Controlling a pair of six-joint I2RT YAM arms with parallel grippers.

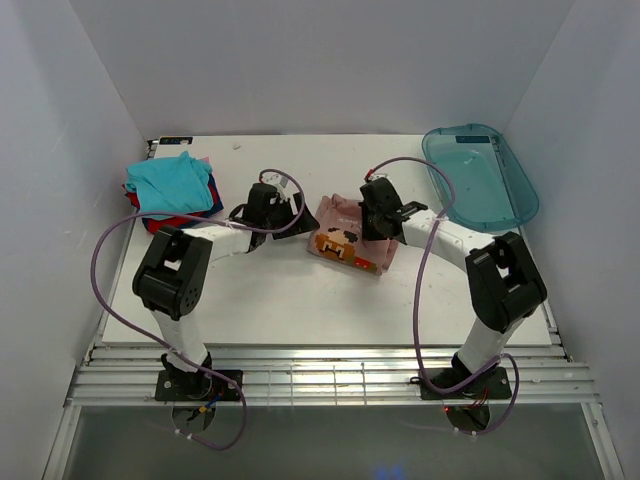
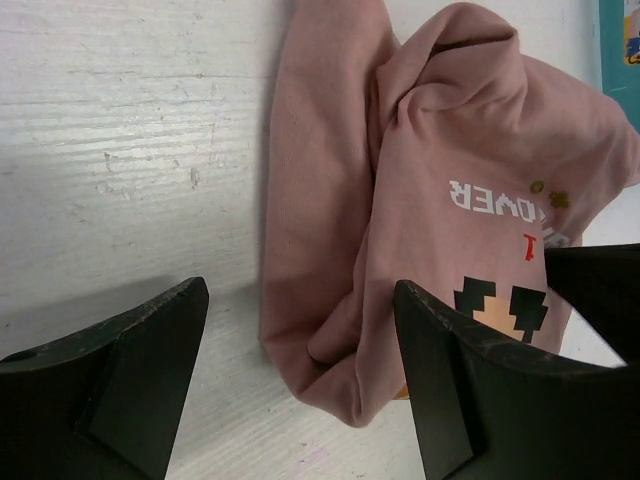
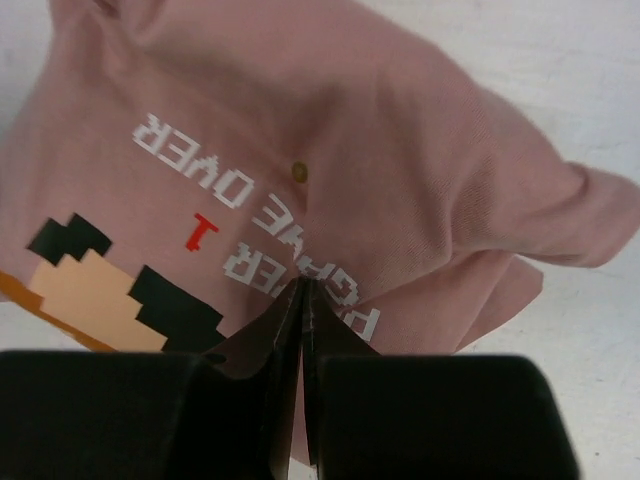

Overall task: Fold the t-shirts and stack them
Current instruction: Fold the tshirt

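The pink t-shirt point(image 1: 345, 238) lies bunched in the middle of the table point(image 1: 300, 310), print side up, its left edge rolled into a thick fold. The right gripper point(image 1: 380, 215) sits on its far-right part with jaws pressed together and tips against the cloth. Whether a pinch of fabric is caught between them I cannot tell. The left gripper point(image 2: 300, 295) hovers low, jaws wide apart, straddling the rolled left edge and holding nothing. The step in hand looks like squaring the shirt for a fold. It should go best if the left jaws close on the whole rolled edge, not just the top layer, and the arms then draw apart evenly so the bunching flattens before any crease is made. At the far left sits the stack of folded t-shirts point(image 1: 170, 190), teal over red and dark blue — well apart from the blue-green tray point(image 1: 480, 180) at the far right.
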